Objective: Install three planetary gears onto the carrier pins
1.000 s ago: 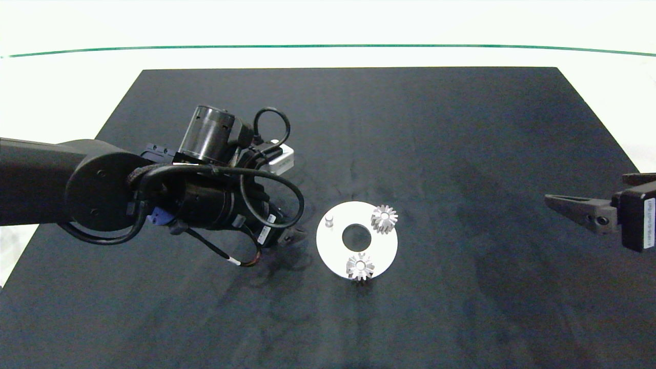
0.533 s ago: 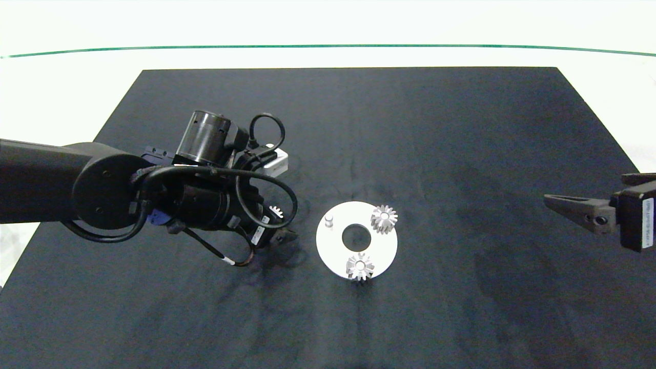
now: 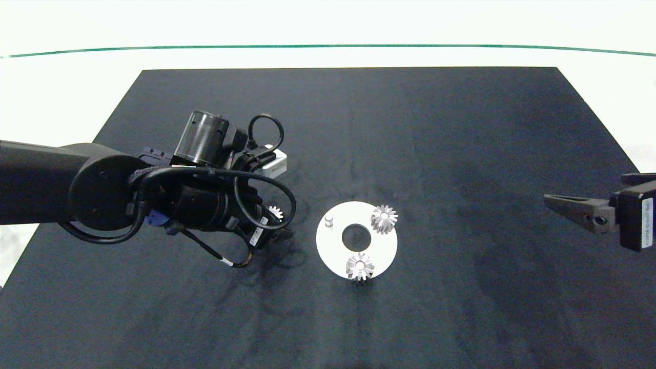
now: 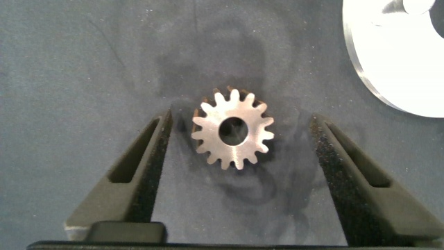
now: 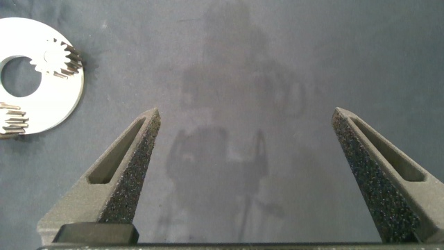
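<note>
Silver toothed metal planetary gear (image 4: 233, 137) lies flat on the black mat, centred between the spread fingers of the left gripper (image 4: 236, 173), just short of the white round disc (image 3: 385, 243) with its one bare carrier pin (image 3: 329, 221); right gripper (image 5: 246, 177) spread, parked well apart.

White table (image 3: 61, 87) carries a black mat (image 3: 461, 154); on it lie a white disc (image 3: 333, 246) and one loose gear (image 4: 233, 129).
</note>
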Robot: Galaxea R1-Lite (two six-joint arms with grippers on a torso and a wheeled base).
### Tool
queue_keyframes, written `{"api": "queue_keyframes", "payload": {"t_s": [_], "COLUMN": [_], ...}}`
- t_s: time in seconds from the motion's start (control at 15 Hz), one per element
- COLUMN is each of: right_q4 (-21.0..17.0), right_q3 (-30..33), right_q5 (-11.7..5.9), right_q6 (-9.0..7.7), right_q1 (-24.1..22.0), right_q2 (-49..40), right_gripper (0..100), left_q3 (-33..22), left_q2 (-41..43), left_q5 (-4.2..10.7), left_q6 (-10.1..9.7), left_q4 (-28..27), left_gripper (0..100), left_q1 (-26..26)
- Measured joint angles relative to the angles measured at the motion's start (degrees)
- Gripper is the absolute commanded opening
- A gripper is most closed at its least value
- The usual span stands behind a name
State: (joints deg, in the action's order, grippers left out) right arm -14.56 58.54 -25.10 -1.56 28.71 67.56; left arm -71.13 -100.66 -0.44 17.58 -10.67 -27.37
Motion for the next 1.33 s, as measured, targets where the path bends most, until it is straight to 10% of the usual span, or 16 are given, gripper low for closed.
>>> {"api": "queue_keyframes", "payload": {"t_s": [1.33], "right_q4": [0.1], "right_q3": [0.1], "right_q5": [0.27], "right_q6": [0.09], "right_q1": [0.1], "right_q2": [-0.5], "right_gripper": [100], "left_q3": [2.0], "left_q2": [0.0], "left_q5": [0.0], "left_q6": [-0.27], "left_q4": [1.7], "left_gripper": [35], "left_q1": [-0.5]}}
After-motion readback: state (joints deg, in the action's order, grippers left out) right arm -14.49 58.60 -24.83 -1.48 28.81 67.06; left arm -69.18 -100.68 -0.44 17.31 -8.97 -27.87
